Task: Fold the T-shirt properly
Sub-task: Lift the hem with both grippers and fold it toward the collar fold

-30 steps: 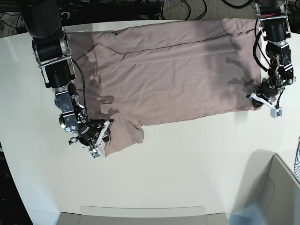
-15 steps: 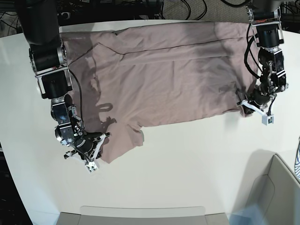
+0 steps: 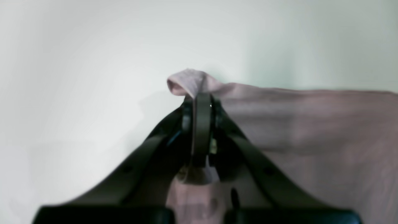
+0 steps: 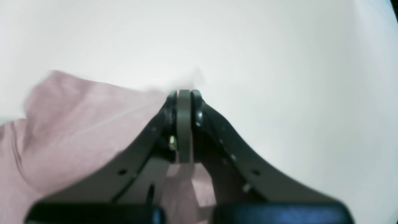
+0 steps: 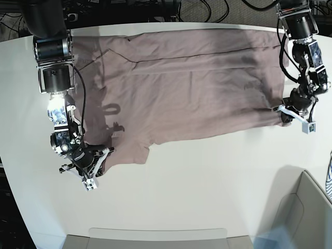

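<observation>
The left gripper [image 3: 202,102] is clenched on a bunched corner of the T-shirt [image 5: 192,83]: in its wrist view a small roll of pink cloth pokes out just beyond the closed jaws, and more cloth runs off to one side of it. In the base view this gripper [image 5: 291,115] sits at the hem corner of the garment.

The right gripper [image 4: 184,95] is clenched too. Pink fabric lies against one side of its jaws and passes under them, so it looks to be pinching the sleeve edge, though blur hides the exact bite. From the base view that gripper [image 5: 91,167] is at the tip of the near sleeve.

Between the two grippers the T-shirt lies flat on the white surface [image 5: 207,181] except for its lifted near edge, its length running from one gripper to the other, lightly wrinkled, with the edge of the folded-over far side running along its length.

As a judgement, the far side is already folded over and the near-side fold is just starting: both near corners are gripped, but the near edge has not yet been carried over the body, and every later fold remains.
</observation>
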